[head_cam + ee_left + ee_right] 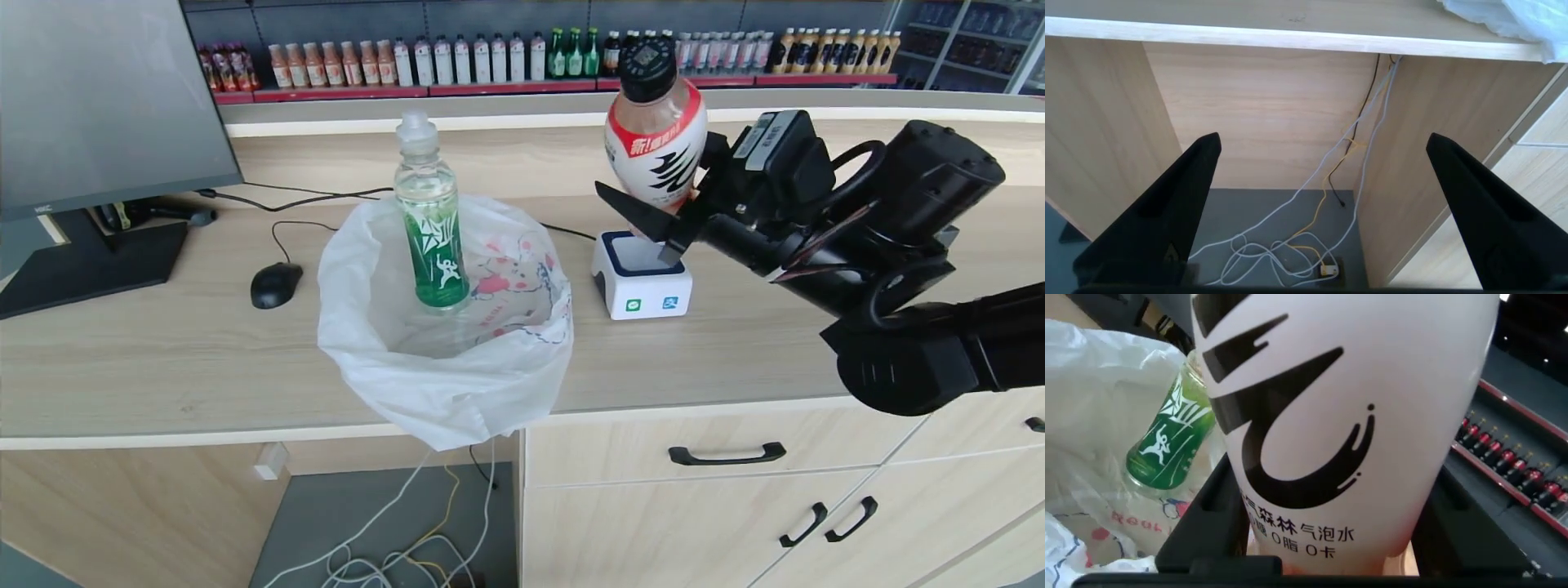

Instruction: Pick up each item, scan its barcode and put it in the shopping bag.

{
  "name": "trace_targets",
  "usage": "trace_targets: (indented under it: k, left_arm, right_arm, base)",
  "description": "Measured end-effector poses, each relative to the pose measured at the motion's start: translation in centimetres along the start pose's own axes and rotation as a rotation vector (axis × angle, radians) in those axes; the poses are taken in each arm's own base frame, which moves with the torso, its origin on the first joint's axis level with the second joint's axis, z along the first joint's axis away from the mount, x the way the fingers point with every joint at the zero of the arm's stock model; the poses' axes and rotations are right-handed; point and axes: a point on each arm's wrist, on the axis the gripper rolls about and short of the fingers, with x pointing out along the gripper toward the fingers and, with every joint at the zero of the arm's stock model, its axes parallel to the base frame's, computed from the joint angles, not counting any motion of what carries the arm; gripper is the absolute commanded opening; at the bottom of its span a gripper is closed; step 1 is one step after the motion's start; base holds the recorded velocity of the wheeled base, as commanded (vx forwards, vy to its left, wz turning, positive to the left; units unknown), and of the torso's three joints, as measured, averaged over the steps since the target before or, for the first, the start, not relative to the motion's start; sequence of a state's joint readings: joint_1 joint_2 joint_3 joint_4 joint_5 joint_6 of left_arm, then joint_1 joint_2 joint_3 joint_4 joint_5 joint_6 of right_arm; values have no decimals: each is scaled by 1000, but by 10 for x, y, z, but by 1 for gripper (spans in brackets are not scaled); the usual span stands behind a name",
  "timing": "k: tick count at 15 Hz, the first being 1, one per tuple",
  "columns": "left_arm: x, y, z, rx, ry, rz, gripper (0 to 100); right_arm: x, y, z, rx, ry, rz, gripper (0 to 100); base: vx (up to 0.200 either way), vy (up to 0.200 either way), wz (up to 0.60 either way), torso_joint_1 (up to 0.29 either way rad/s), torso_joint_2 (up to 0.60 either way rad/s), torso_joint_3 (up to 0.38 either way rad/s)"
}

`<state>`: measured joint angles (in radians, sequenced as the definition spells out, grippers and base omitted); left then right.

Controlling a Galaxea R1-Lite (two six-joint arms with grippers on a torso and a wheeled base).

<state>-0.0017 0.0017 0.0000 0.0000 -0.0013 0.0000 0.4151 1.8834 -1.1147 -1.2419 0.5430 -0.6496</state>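
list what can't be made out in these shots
Head view: base of the white bottle, hidden behind the right gripper; contact with the scanner unclear.
Right wrist view: its cap, cut off at the edge.
Left wrist view: most of the shopping bag, cut off at the edge.
Head view: labels on the shelf bottles, too small.

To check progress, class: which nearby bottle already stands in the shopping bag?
The green bottle, upright inside the shopping bag; the white bottle is in the right gripper above the scanner.

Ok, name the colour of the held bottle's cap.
Black cap on the bottle, clearest in the head view.
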Motion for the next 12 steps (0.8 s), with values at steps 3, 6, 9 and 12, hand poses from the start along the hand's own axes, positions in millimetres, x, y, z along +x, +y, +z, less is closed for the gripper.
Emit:
trace_targets:
  k: [3,6,9,12]
  left_arm:
    - [0,0,0,0,0,0,100]
    - [0,0,0,0,0,0,100]
    - [0,0,0,0,0,0,100]
    - [0,0,0,0,0,0,100]
  right_arm:
    - [3,-6,-14,-100,-28,64,0]
    - [-4,-15,-33,-163,5,109,0]
    - [-7,-23,-47,-193,-4,134,0]
    - [-5,-31,-58,-218,-22,153,0]
  base:
    - [0,0,0,0,0,0]
    - [0,0,0,0,0,0]
    - [0,0,0,0,0,0]
    - [0,0,0,0,0,0]
